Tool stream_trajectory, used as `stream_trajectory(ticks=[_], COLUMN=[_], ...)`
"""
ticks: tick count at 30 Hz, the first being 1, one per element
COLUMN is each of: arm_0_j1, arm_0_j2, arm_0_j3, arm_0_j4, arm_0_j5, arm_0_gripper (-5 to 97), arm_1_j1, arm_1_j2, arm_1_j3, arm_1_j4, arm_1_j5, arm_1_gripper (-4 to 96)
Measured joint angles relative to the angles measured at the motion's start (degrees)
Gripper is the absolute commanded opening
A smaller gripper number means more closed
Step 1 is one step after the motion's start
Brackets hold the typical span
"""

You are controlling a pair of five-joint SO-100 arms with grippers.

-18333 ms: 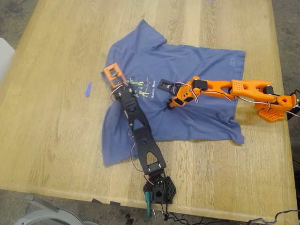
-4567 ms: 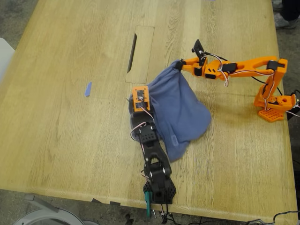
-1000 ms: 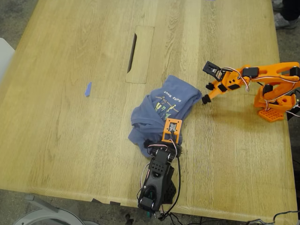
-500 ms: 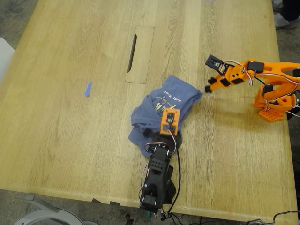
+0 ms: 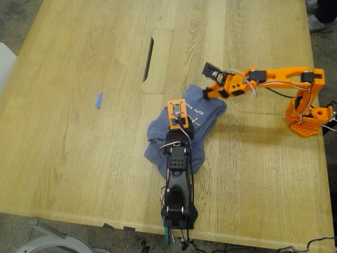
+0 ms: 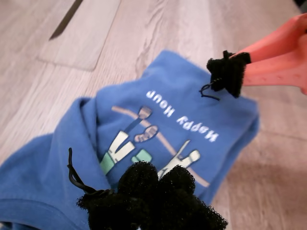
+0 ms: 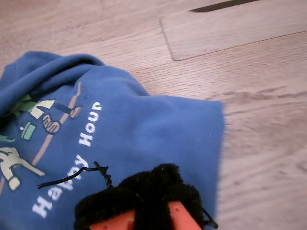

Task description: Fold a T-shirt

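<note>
The slate-blue T-shirt (image 5: 158,134) lies bunched in a rough heap at the table's middle, its cartoon print and white text facing up (image 6: 182,120) (image 7: 144,124). My first gripper (image 5: 180,129), on the black arm, sits over the heap's near part; its black foam pads (image 6: 139,184) are pressed together just above the print. My second gripper (image 5: 206,95), on the orange arm, is at the heap's far corner on the exterior view's right, its foam tip (image 7: 144,191) closed over the cloth edge. It also shows in the first wrist view (image 6: 228,72). No cloth shows between either pair of pads.
A rectangular inset panel (image 5: 160,63) with a dark slot (image 5: 148,51) lies in the wooden table beyond the shirt. A small blue tape scrap (image 5: 98,100) lies to the exterior view's left. The orange base (image 5: 305,124) and black base (image 5: 179,213) stand near the table edges.
The shirt went from spread flat to lifted, then dropped in a heap. In the last second the black arm reached forward over it, and the orange arm swung back to its far corner.
</note>
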Motion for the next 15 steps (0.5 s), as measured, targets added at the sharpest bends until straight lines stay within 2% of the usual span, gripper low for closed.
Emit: stream_trajectory(ticks=[7,15], arm_0_j1=[-3.2,-11.2], arm_0_j2=[-1.1,-1.1], arm_0_j3=[8.3,11.5], arm_0_j4=[-2.1,-2.9], arm_0_j5=[-0.5,-0.7], arm_0_gripper=[0,0], arm_1_j1=[-2.4,-3.1], arm_1_j2=[-6.3,-1.1], arm_1_j3=[-0.3,17.0], arm_1_j4=[-7.6,-14.1], arm_1_j5=[0.7,2.0], arm_1_gripper=[0.2,0.2])
